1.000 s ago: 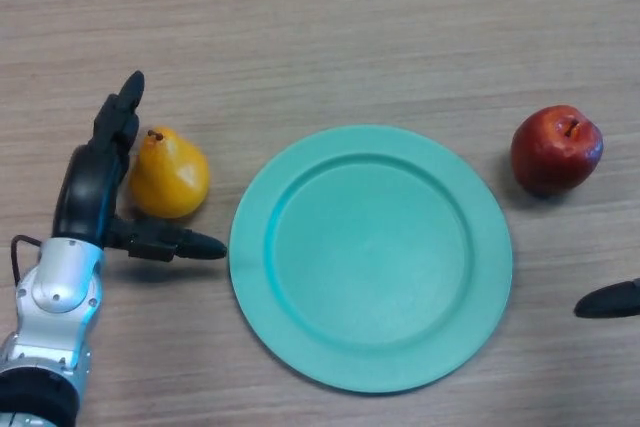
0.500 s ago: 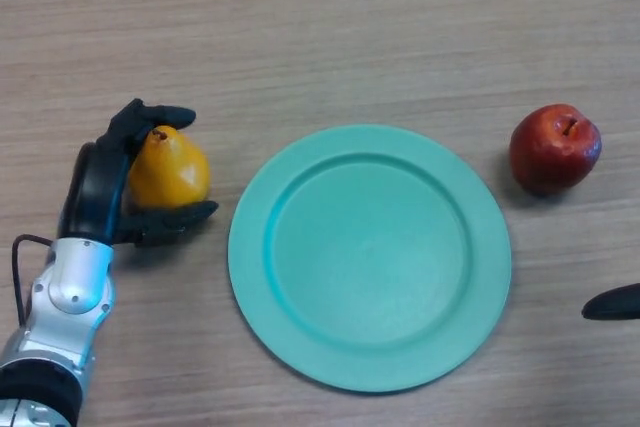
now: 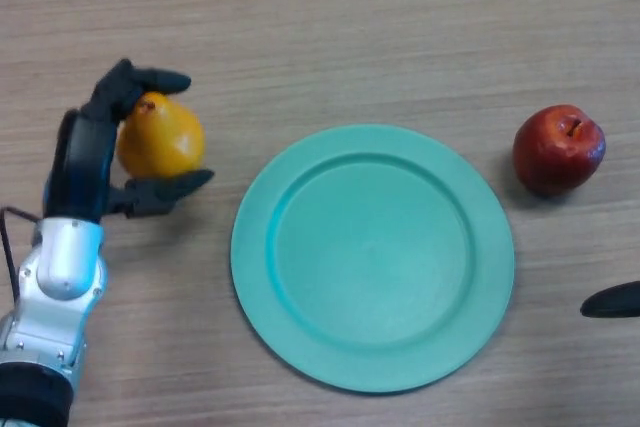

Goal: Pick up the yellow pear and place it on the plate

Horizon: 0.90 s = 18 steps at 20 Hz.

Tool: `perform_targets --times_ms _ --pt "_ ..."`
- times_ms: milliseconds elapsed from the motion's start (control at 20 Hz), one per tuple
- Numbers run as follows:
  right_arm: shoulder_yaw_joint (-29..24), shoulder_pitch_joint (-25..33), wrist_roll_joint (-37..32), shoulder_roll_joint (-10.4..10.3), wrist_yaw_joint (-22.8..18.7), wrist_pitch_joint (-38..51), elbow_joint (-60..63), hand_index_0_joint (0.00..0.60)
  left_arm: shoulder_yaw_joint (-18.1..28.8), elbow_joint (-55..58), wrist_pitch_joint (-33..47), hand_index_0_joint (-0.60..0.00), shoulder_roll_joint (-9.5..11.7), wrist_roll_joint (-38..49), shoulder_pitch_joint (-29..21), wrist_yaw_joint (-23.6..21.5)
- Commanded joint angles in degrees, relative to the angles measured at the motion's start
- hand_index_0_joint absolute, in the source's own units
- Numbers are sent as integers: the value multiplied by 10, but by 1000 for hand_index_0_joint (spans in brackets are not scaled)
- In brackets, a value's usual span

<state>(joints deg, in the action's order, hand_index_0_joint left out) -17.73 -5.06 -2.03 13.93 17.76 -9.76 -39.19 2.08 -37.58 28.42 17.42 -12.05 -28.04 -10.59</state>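
the left hand (image 3: pixel 82 157) is matte black, with thick rounded fingers tapering to blunt tips. behind it sits a glossy silver-white wrist casing with smooth, rounded segments, ending in a dark ribbed band at the forearm. of the right hand (image 3: pixel 612 300), only a black pointed tip shows.

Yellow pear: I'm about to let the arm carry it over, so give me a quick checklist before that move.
1. Left hand curled round the yellow pear: ok.
2. Pear lifted off the table: cannot tell.
3. Plate bare, with room for the pear: ok.
4. Nothing lying between pear and plate: ok.
5. Red apple off the plate, on its far side: ok.
6. Right hand at the view's right edge, away from the plate: ok.
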Motion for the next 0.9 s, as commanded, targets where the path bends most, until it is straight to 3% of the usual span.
perform_targets --times_ms 50,200,350,400,450,600,650,700,900 --pt "-33 13 -11 13 -10 44 -36 0 12 102 5 -600 12 6 2 31" --pt "-32 9 -16 12 -9 40 -37 0 -1 200 -44 -600 -16 35 29 80" --pt "-33 6 -17 11 -9 44 -38 0 -39 279 -91 -200 -40 74 55 113" --pt "-34 5 -19 10 -9 43 -39 0 -66 318 -116 -100 -51 89 69 127" --pt "-35 3 -23 9 -7 41 -41 0 -116 372 -152 -50 -63 105 88 141" --pt "-38 0 -29 8 -5 37 -45 0 -153 367 -149 -401 -64 97 85 126" --pt "-42 -1 -34 6 -3 37 -48 0 -196 357 -156 -544 -65 91 79 112" --pt "-44 -2 -35 6 -3 40 -48 0 -218 351 -161 -600 -65 85 77 107" --pt "-59 -4 -45 7 0 33 -56 0 -237 338 -160 -600 -65 77 69 94"
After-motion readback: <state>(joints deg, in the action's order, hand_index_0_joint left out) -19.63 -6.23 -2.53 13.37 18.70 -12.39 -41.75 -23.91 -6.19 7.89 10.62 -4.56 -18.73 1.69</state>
